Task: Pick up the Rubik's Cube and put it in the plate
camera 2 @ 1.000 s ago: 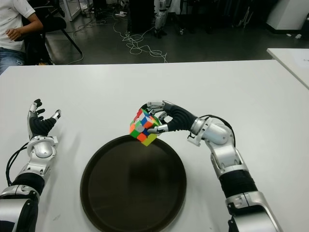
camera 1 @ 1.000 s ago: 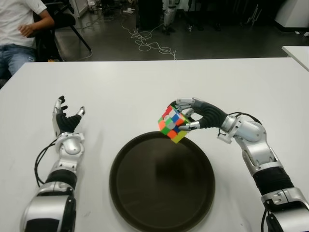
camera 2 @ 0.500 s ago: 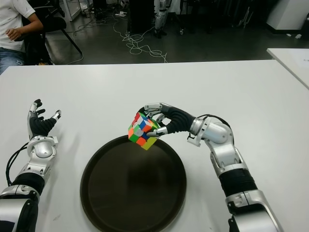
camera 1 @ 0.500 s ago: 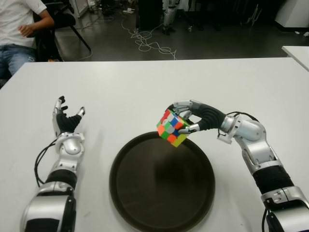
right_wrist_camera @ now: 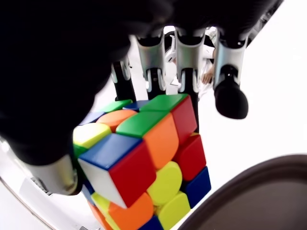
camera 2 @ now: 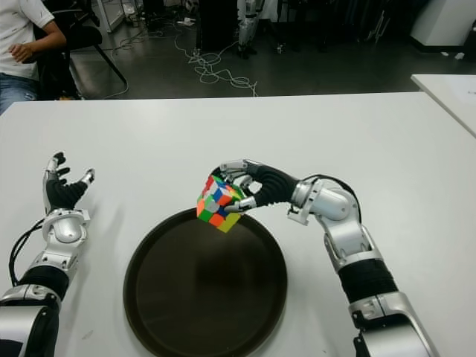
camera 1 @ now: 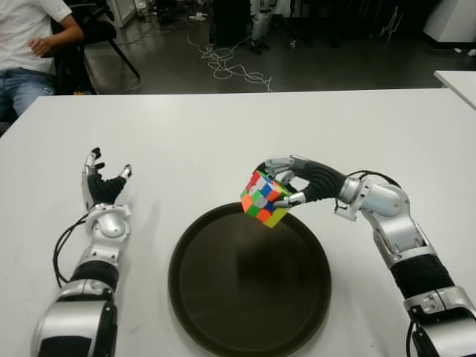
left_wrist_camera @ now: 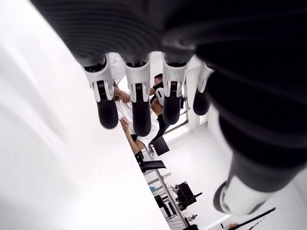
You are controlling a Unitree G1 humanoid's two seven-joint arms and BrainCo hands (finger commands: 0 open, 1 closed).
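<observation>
My right hand (camera 1: 286,181) is shut on the Rubik's Cube (camera 1: 262,198), a multicoloured cube held in the air and tilted, just above the far rim of the plate. The right wrist view shows the cube (right_wrist_camera: 144,163) pinched between thumb and fingers (right_wrist_camera: 191,72), with the plate's dark rim (right_wrist_camera: 249,191) below it. The plate (camera 1: 249,297) is a round dark brown tray lying on the white table (camera 1: 223,134), with nothing in it. My left hand (camera 1: 104,186) shows at the left over the table, fingers spread and pointing up, holding nothing.
A seated person (camera 1: 30,52) is beyond the table's far left corner, next to a black chair (camera 1: 100,33). Cables (camera 1: 230,67) lie on the floor behind the table. Another white table's corner (camera 1: 457,78) shows at far right.
My right hand has carried the cube slightly to the left and a little farther over the plate's far rim. The left hand has not moved.
</observation>
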